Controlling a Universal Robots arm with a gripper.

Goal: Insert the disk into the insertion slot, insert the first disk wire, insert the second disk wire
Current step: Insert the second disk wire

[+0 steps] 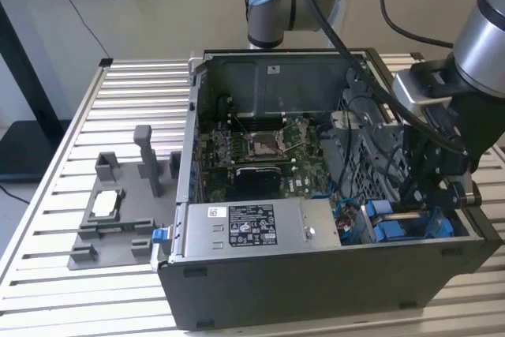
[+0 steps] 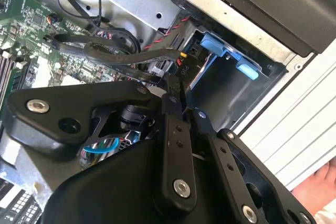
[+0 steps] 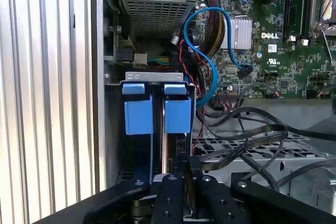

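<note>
— Where's the computer case (image 1: pixel 316 274)?

— On the slatted table (image 1: pixel 134 92), open. The motherboard (image 1: pixel 268 151) lies inside; the power-supply box (image 1: pixel 252 230) sits in front of it.

— And the drive cage (image 1: pixel 371 147)?

— At the exterior view's right, the gripper (image 1: pixel 426 187) down beside it.

You have one open computer case (image 1: pixel 316 274) on one slatted table (image 1: pixel 134 100), with one motherboard (image 1: pixel 268 155) inside and one power-supply box (image 1: pixel 252 230) along the near wall. At lower right of the exterior view sits one drive cage (image 1: pixel 371 155). In the first wrist view, count two blue carrier tabs (image 3: pixel 139 111) side by side, and one blue cable (image 3: pixel 207 61) looping above them. One grey fixture tray (image 1: pixel 118 211) lies at left in the exterior view. One gripper (image 3: pixel 181 179) is at work.
</note>
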